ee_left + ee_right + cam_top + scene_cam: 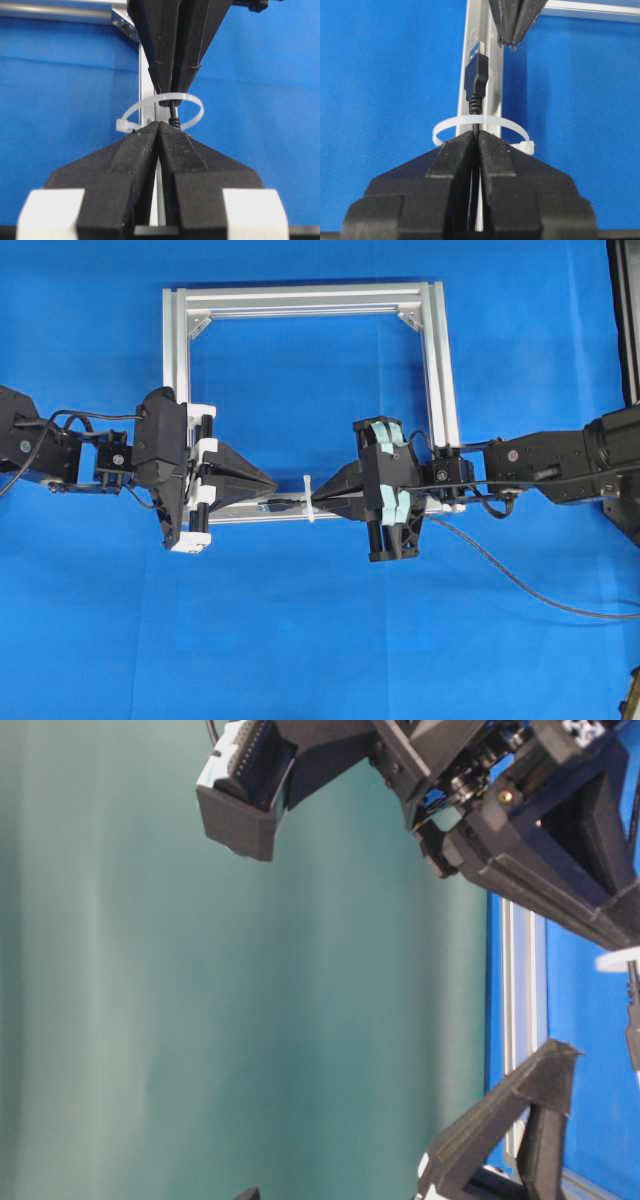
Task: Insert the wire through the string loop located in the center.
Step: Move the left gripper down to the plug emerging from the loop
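Wire [520, 580] cut off at overhead view's right edge; table-level view blurred.

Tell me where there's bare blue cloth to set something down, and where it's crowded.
Free: the cloth inside the silver frame above both grippers, and the wide stretch below the frame, left of the wire trailing right. Crowded: the frame's lower rail, where the left gripper and right gripper meet at the string loop.

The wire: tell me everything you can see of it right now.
The wire is a thin dark cable ending in a black USB-style plug with a metal tip. The plug has passed through the white string loop and lies along the silver frame rail. The shut right hand pinches it just behind the loop; its slack trails off right across the blue cloth.
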### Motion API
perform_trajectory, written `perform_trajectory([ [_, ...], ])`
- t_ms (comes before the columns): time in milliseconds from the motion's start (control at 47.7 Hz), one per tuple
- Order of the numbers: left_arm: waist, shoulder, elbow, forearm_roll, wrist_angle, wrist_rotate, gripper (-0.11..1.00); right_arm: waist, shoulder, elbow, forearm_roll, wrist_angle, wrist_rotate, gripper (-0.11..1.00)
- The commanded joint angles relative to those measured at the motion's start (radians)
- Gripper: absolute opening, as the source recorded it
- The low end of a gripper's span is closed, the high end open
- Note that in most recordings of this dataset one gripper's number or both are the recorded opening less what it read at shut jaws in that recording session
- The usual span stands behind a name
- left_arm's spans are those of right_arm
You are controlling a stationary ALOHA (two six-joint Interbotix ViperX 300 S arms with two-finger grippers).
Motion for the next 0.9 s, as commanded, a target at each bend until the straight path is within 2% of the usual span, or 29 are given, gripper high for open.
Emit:
perform_trajectory([
  [0,0.002,-0.017,-0.017,0.003,-0.003,0.0,0.0,-0.003,-0.014,-0.011,-0.002,-0.011,-0.002,0.0],
  [168,0.002,-0.015,-0.025,0.003,0.006,-0.006,0.01,-0.003,-0.014,-0.011,-0.002,-0.011,-0.003,0.0],
  [210,0.002,-0.014,-0.028,0.003,0.014,-0.012,0.04,-0.002,-0.014,-0.011,-0.002,-0.011,-0.003,0.0],
  [315,-0.003,-0.011,-0.035,0.003,0.035,-0.018,0.28,-0.003,-0.014,-0.009,-0.002,-0.011,-0.003,0.0],
  [461,-0.015,-0.003,-0.057,0.003,0.094,-0.018,0.73,-0.003,-0.014,-0.009,-0.002,-0.011,-0.003,0.0],
  [545,-0.021,0.003,-0.071,0.003,0.117,-0.018,0.9,-0.003,-0.014,-0.011,-0.002,-0.011,-0.003,0.0],
  [608,-0.025,0.008,-0.083,0.003,0.129,-0.018,0.93,-0.003,-0.014,-0.011,-0.002,-0.011,-0.003,0.0],
  [881,-0.02,0.014,-0.094,0.003,0.133,-0.018,0.91,-0.005,-0.012,-0.011,0.0,-0.011,-0.003,0.0],
])
